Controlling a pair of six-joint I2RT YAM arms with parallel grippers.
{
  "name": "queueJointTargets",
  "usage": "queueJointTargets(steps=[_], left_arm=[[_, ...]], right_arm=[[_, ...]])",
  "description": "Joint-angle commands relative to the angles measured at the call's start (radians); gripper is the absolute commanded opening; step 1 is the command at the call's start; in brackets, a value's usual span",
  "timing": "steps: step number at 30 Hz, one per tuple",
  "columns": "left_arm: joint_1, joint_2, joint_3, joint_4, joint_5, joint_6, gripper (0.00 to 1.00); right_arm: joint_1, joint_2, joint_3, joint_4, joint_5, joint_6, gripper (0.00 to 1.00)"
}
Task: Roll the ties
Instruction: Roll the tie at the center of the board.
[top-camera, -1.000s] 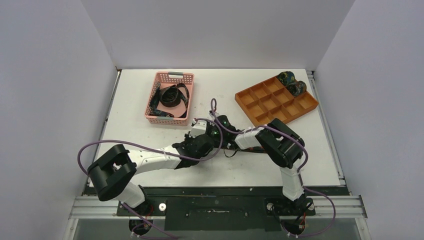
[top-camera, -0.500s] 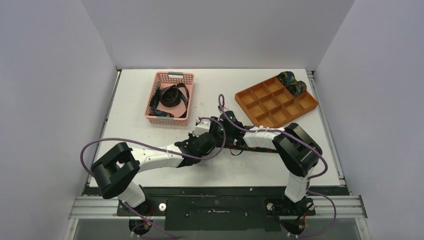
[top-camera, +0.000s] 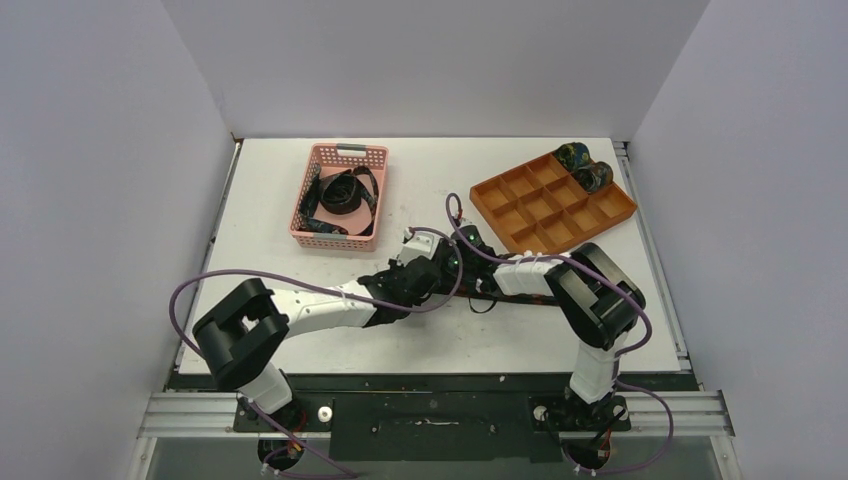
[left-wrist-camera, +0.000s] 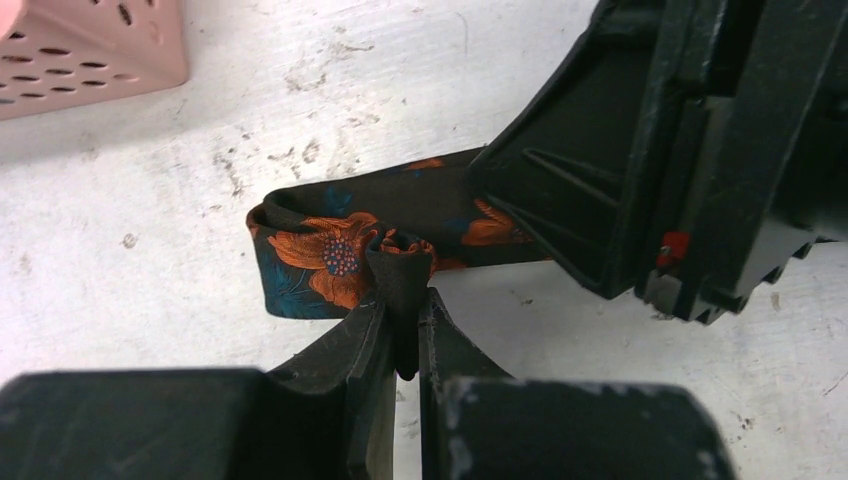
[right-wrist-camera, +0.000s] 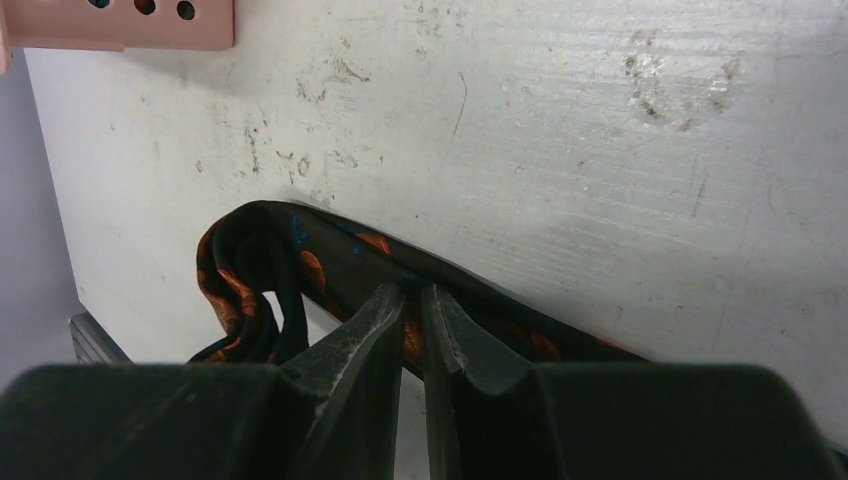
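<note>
A dark tie with orange-red flowers (left-wrist-camera: 335, 255) lies mid-table, its end curled into a small loop. My left gripper (left-wrist-camera: 402, 305) is shut on the tie's dark tip at the core of that loop. My right gripper (right-wrist-camera: 413, 297) is shut on the same tie's strip (right-wrist-camera: 340, 262) a little further along; its black body (left-wrist-camera: 680, 150) sits just right of the loop. In the top view both grippers (top-camera: 425, 272) (top-camera: 468, 262) meet over the tie, which is mostly hidden. Two rolled ties (top-camera: 585, 166) sit in the orange tray's far corner. More ties (top-camera: 340, 195) lie loose in the pink basket.
The pink mesh basket (top-camera: 305, 225) stands at the back left; its corner shows in the left wrist view (left-wrist-camera: 90, 45) and right wrist view (right-wrist-camera: 120, 25). The orange compartment tray (top-camera: 540, 215) stands at the back right. Purple cables arch over both wrists.
Both grippers have moved together to the right and slightly away across the table with the tie. The right arm's elbow has swung out to the right.
</note>
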Motion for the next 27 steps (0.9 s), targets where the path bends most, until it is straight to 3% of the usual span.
queueJointTargets(steps=[1, 6, 9, 16, 27], left_arm=[[0.000, 0.053, 0.077, 0.038, 0.043, 0.035, 0.03], [0.001, 0.120, 0.122, 0.057, 0.093, 0.050, 0.17], [-0.001, 0.135, 0.140, 0.066, 0.121, 0.052, 0.37], [0.001, 0.067, 0.146, 0.059, 0.158, 0.049, 0.62], [0.026, -0.097, 0.074, 0.036, 0.174, 0.014, 0.71]], right_arm=[[-0.011, 0.033, -0.029, 0.012, 0.015, -0.022, 0.16], [-0.021, 0.029, -0.043, 0.017, 0.019, -0.020, 0.16], [-0.030, 0.013, -0.056, 0.021, 0.026, -0.018, 0.17], [-0.050, -0.032, -0.064, 0.008, 0.034, -0.023, 0.23], [-0.057, -0.109, -0.027, -0.069, 0.089, -0.056, 0.43]])
